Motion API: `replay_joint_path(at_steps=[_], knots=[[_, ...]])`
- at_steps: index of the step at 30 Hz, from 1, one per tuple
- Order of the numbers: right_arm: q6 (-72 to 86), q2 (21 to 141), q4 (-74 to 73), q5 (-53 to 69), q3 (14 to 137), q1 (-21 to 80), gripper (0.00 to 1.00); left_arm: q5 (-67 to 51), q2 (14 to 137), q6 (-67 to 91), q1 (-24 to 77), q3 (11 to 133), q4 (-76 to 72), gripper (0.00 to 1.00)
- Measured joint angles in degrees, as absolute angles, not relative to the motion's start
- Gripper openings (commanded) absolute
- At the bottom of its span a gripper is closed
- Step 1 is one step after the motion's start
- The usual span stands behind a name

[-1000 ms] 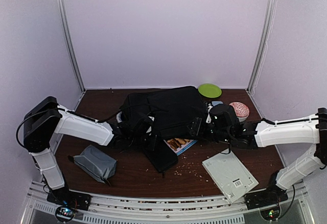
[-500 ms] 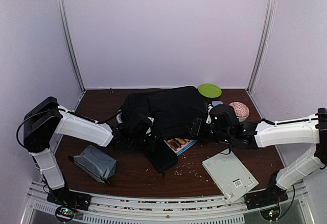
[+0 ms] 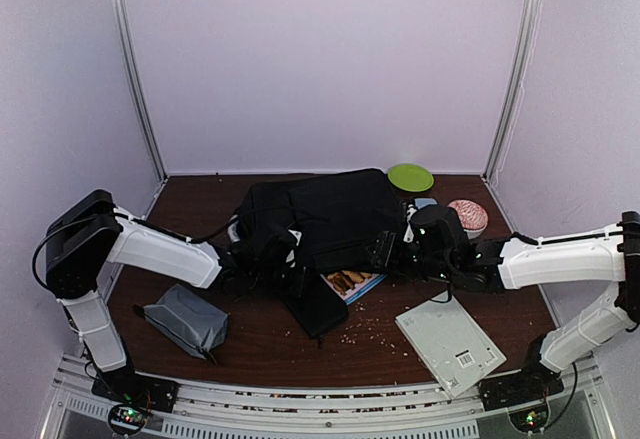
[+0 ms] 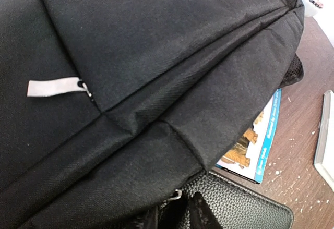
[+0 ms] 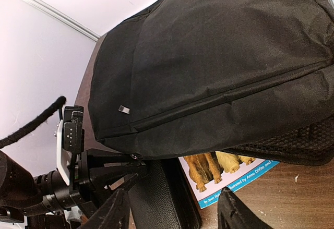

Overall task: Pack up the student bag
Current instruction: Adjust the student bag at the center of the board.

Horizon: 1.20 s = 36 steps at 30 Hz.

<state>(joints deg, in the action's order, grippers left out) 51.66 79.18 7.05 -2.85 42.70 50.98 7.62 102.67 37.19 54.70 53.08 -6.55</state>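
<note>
little has been shifted over the last second: both arms are seen in nearly the same reach, and the bag (image 3: 330,209) is found where it lay before. it is laid flat at the far middle of the surface (image 3: 260,359), between the two arms, with its near edge resting over a book (image 3: 352,282) so that only part of the cover is shown. a black case (image 3: 315,304) is set just beside the book, its far end tucked against the bag's near edge.

the left end effector (image 4: 175,216) is held low at the bag's near-left corner, its fingers drawn to a narrow gap. a small metal zip pull (image 4: 177,193) is seen right at the tips, possibly pinched, but with the fingers cut off at the picture's edge it cannot be told whether anything is gripped. a grey-white tag (image 4: 52,86) is visible on the fabric above it.

the right end effector (image 5: 172,213) is held at the bag's near-right side with its fingers spread wide and nothing between them; the case and book are seen below the gap.

a grey pouch (image 3: 185,319) is left near the left arm, well apart from the bag. a pale flat board (image 3: 450,344) is laid at the near right, crumbs (image 3: 370,334) are scattered beside it, and a green disc (image 3: 410,176) and a pink bowl (image 3: 467,216) are placed by the bag's far-right corner.
</note>
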Motion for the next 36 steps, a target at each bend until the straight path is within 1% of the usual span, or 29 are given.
replay_joint_path(at_steps=[2, 4, 15, 19, 20, 24, 27, 31, 36], knots=[[51.7, 79.2, 7.1, -2.9, 42.7, 51.0, 0.57, 7.5, 102.7, 37.2, 54.7, 52.8, -7.0, 0.23], [51.8, 79.2, 7.1, -2.9, 42.7, 51.0, 0.57, 7.4, 102.7, 37.4, 54.7, 52.6, -7.4, 0.21], [51.9, 79.2, 7.1, -2.9, 42.5, 51.0, 0.54, 7.6, 102.7, 37.6, 54.4, 52.2, -7.6, 0.0], [52.1, 79.2, 7.2, -2.9, 42.3, 51.0, 0.54, 7.5, 102.6, 37.6, 54.4, 52.1, -7.6, 0.0], [52.3, 79.2, 7.3, -2.8, 42.3, 51.0, 0.55, 7.4, 102.6, 37.6, 54.4, 52.1, -7.7, 0.0], [54.3, 79.9, 8.6, -2.4, 42.3, 51.0, 0.67, 7.2, 102.1, 37.5, 54.4, 51.6, -7.8, 0.0], [57.0, 82.5, 10.3, -1.5, 42.4, 51.0, 0.72, 6.8, 101.4, 37.2, 54.4, 50.9, -7.8, 0.0], [62.1, 88.2, 12.9, 1.0, 42.4, 51.0, 0.72, 6.1, 100.3, 36.7, 54.4, 50.1, -7.6, 0.0], [68.7, 94.6, 16.9, 4.4, 43.1, 51.0, 0.69, 5.0, 99.8, 36.0, 54.4, 49.8, -7.5, 0.0]])
